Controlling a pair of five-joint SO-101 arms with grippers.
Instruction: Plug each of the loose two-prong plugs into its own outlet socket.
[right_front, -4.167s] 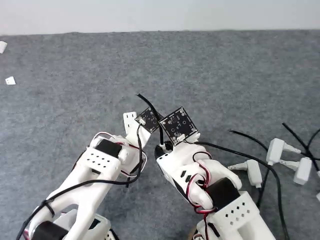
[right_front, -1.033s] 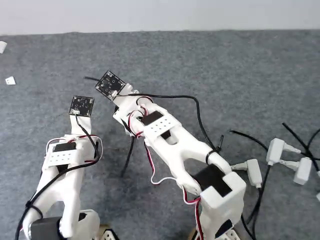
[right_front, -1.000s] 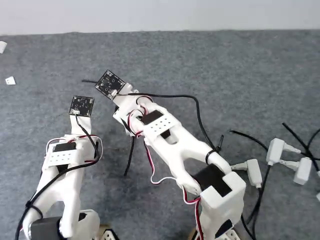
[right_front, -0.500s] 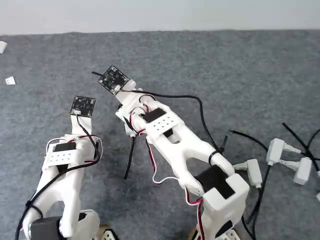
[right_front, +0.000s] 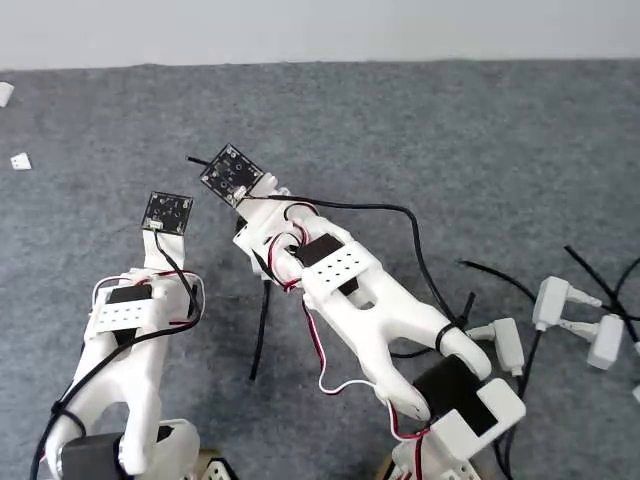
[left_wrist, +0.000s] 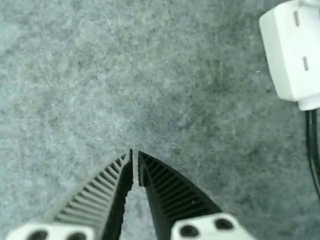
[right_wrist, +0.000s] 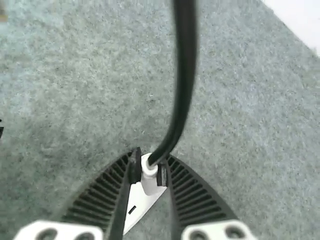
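**Grey Felt Counter**

Grey fibrous felt counter (right_front: 480, 150); pale wall strip (right_front: 320, 30) along its far edge. Right tool (right_wrist: 148, 162): narrowly parted, clamping white plastic plug (right_wrist: 144, 194) with black cord (right_wrist: 182, 75). Left tool (left_wrist: 134, 162), beside the right tool: fingers pressed together, empty. White slotted socket block (left_wrist: 292, 50) lying on the felt. Loose white plugs (right_front: 548, 300): well apart from the right tool.

We see the left gripper (left_wrist: 134, 156) with its two black ribbed fingers (left_wrist: 167, 187) drawn together, only a thin slit between the tips and nothing held there. Beneath them lies grey carpet (left_wrist: 125, 75). Well apart from the tips, at a corner of the frame, sits a white socket block (left_wrist: 292, 50) with two narrow slots facing us. A black cord (left_wrist: 314, 145) runs from its end along the frame's edge.
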